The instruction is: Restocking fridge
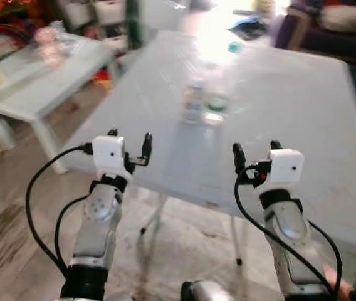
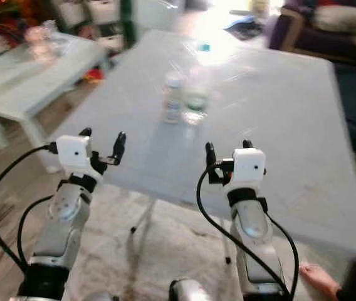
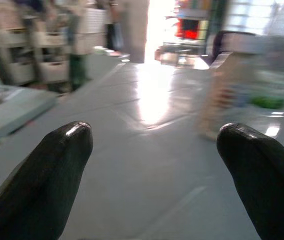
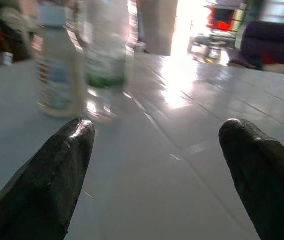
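Pale and glossy, the big white bench (image 1: 303,125) fills the middle of my head views, with glare washing out its far end. Two bottles stand upright on it, touching or nearly so, a little above centre of the frame: a white-capped bottle (image 2: 172,98) with a pale label, and beside it a clear bottle with a green label (image 2: 196,95). Blur keeps me from reading either label.

Both lie ahead of my pincers, further onto the bench, with bare surface between. My left pincer (image 1: 130,148) sits at lower left of the frame by the bench's near edge, fingers spread wide and holding nothing. My right pincer (image 1: 256,157) sits at lower centre-right, equally wide apart and empty. The bottles stand roughly between the two lines of reach; in the right wrist view the white-capped bottle looms larger, so I judge the right arm the nearer. Their long axes are vertical, so a grasp from the side around the body suits.

A low white side table (image 1: 52,88) stands at upper left, well apart. A dark sofa (image 1: 328,37) occupies upper right. A person's bare foot shows at lower right, close to my right arm.
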